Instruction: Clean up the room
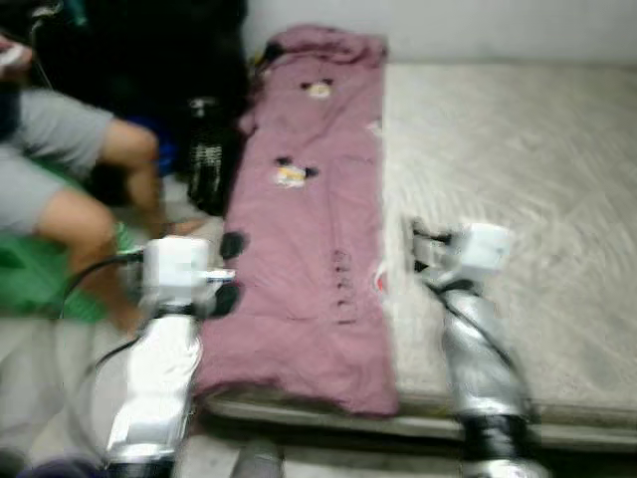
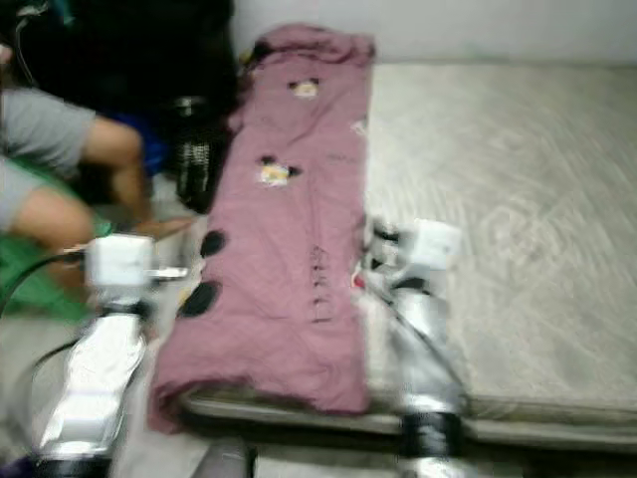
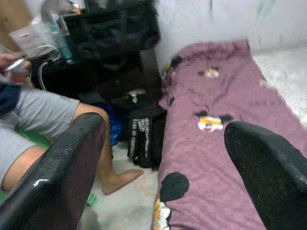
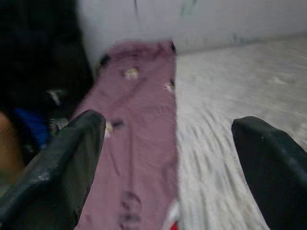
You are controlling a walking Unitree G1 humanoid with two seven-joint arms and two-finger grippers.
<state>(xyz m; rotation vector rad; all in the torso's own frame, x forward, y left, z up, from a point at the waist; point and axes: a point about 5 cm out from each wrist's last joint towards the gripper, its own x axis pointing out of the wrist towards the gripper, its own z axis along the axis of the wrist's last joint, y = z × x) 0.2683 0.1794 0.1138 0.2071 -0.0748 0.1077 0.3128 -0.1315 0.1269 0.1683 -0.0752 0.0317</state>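
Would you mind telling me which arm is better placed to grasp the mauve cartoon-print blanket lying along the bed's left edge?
Probably the left. The open left gripper hovers at the mauve cartoon-print blanket's near edge, while the open right gripper sits over the bare grey mattress beside it.

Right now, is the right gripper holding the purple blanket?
No. The right gripper hangs open above the bed, its fingers spread apart, with the purple blanket lying untouched below.

Mauve blanket with cartoon-mouse prints lies folded lengthwise, centre frame, along the bare mattress's left edge; slightly rumpled.
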